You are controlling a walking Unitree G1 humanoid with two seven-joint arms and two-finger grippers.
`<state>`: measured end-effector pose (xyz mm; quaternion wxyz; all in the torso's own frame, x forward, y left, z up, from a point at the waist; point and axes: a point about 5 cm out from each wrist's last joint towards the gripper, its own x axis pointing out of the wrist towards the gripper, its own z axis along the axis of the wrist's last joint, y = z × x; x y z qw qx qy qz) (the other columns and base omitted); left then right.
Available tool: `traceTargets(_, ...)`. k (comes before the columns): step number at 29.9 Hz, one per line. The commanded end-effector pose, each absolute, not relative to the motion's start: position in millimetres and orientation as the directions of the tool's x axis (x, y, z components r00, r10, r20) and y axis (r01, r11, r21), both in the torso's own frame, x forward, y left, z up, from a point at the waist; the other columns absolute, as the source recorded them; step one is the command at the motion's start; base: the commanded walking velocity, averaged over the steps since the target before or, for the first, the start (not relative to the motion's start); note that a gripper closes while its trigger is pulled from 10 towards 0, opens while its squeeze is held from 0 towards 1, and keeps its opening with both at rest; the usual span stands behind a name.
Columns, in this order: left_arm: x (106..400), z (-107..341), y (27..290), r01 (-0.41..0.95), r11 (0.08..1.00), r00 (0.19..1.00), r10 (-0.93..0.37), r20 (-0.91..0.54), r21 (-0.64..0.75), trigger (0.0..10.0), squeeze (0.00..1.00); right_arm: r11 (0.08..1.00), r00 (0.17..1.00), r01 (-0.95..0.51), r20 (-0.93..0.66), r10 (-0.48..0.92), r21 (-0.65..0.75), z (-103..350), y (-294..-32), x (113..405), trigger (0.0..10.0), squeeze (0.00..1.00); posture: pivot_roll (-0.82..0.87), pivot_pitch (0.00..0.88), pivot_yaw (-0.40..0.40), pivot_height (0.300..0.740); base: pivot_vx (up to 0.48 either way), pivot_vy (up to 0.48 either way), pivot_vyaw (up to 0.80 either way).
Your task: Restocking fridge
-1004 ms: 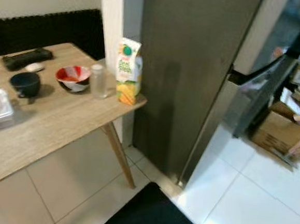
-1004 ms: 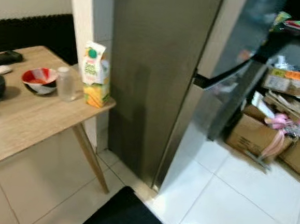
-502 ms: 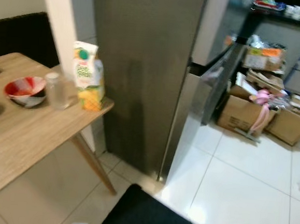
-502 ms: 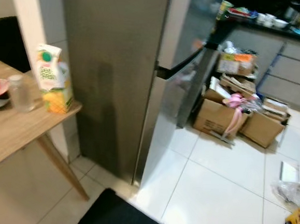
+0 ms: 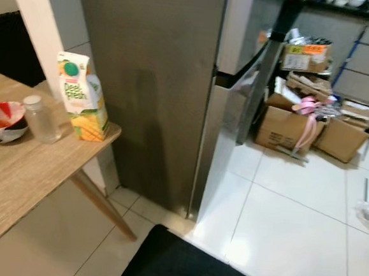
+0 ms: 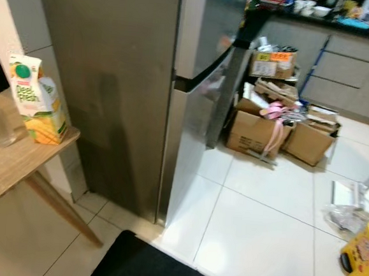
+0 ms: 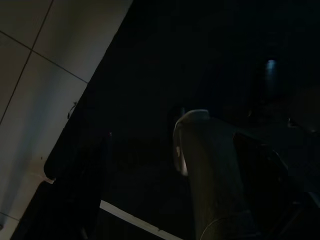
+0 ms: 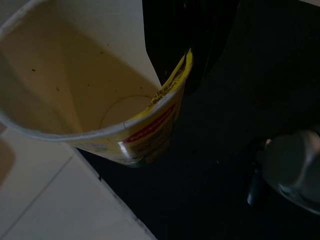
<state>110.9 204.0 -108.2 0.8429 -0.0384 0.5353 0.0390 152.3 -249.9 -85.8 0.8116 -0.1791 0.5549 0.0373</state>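
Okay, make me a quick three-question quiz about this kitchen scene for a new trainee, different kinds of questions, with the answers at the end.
1. True or false: the fridge doors are shut.
2. What stands nearest the wooden table's corner? A) juice carton B) small clear bottle C) red and white bowl
3. Fill in: the cardboard boxes sit on the white tiled ____.

Key: 1 true; 2 A; 3 floor.

You have one juice carton (image 5: 81, 96), one small clear bottle (image 5: 41, 119) and one red-and-white bowl (image 5: 0, 120) on the desk (image 5: 21, 176). Beside the one fridge (image 5: 170, 79), several cardboard boxes (image 5: 286, 128) sit, too jumbled to count exactly.
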Motion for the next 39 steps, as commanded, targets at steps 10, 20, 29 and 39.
traceTargets(10,111.9,-109.0,198.0,-0.083,0.996,0.417,0.006,-0.909,-0.032,10.0,0.00,0.929,0.388,-0.296,-0.917,-0.096,-0.223,-83.8,-250.5,155.5,10.0,0.00,-0.05,0.000,-0.037,0.740,0.000,-0.469,0.00)
traceTargets(20,111.0,-109.1,198.8,-0.079,0.996,0.415,0.005,-0.910,-0.031,10.0,0.00,0.931,0.363,-0.308,-0.929,-0.076,-0.196,-85.3,-249.8,152.2,10.0,0.00,-0.05,0.000,-0.034,0.740,0.000,-0.469,0.47)
traceTargets(29,112.5,-108.9,196.8,-0.075,0.997,0.418,-0.001,-0.908,-0.036,10.0,0.00,0.931,0.356,-0.306,-0.931,-0.081,-0.198,-85.1,-253.7,149.5,10.0,0.00,-0.05,0.000,-0.035,0.740,0.000,-0.469,0.79)
traceTargets(39,114.6,-108.5,195.5,-0.071,0.997,0.423,-0.004,-0.906,-0.038,10.0,0.00,0.922,0.365,-0.305,-0.924,-0.117,-0.237,-84.4,-257.1,149.4,10.0,0.00,-0.05,0.000,-0.037,0.740,0.000,-0.469,0.54)
